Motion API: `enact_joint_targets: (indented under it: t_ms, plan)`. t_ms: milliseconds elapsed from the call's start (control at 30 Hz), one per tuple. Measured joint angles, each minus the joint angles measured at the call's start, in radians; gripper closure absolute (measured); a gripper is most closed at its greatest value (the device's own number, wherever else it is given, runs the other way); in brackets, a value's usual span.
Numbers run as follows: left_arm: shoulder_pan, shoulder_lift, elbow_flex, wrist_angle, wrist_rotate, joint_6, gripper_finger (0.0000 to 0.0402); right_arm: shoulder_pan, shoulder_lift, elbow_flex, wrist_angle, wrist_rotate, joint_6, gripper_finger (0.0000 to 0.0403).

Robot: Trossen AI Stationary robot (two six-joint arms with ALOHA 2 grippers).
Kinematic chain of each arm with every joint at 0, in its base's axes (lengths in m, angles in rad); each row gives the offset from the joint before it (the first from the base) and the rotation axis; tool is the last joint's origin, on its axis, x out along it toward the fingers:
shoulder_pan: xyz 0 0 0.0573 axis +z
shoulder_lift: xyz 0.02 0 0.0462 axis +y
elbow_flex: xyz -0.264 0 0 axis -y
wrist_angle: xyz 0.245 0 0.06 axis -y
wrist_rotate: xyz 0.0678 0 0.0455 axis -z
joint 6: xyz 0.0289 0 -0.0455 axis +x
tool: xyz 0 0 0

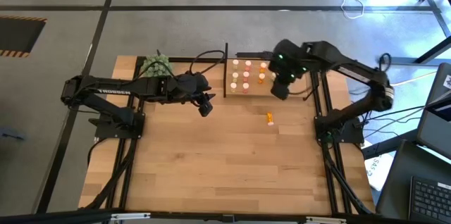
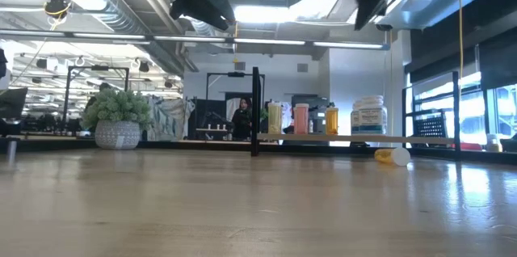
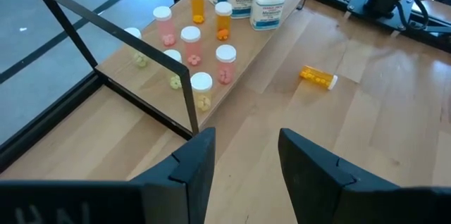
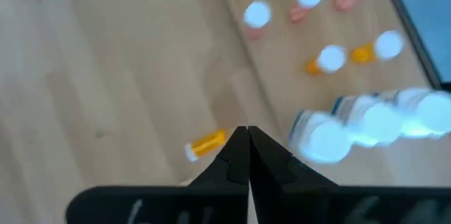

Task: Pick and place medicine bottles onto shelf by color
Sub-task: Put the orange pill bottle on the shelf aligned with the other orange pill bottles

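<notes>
1. Medicine bottles stand upright on the shelf; one orange bottle lies on the table near it.
2. Left gripper: parted, empty, beside the shelf.
3. Right gripper: fingers pressed together, empty, above the shelf's edge.

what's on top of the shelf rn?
On the shelf: small bottles with yellow, pink and orange pills, plus big white bottles at one end. One orange bottle lies on the table, off the shelf. The right arm covers part from above.
</notes>
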Motion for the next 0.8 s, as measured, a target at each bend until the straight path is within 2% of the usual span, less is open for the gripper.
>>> enact_joint_targets:
  t_ms: [233,467,600,800]
  plan:
    - [0.004,0.000,0.000,0.000,0.000,0.000,0.0252,0.126,-0.131,-0.097,-0.034,-0.008,0.214,0.0403]
    - [0.043,0.000,0.000,0.000,0.005,0.003,0.0252,0.205,-0.173,-0.220,-0.031,-0.137,0.341,0.0389]
    - [0.072,0.000,0.000,0.000,0.077,0.058,0.0252,0.217,-0.173,-0.281,-0.017,-0.201,0.338,0.0371]
    - [0.111,0.000,0.000,0.000,0.154,0.095,0.0252,0.217,-0.169,-0.356,0.038,-0.205,0.414,0.0343]
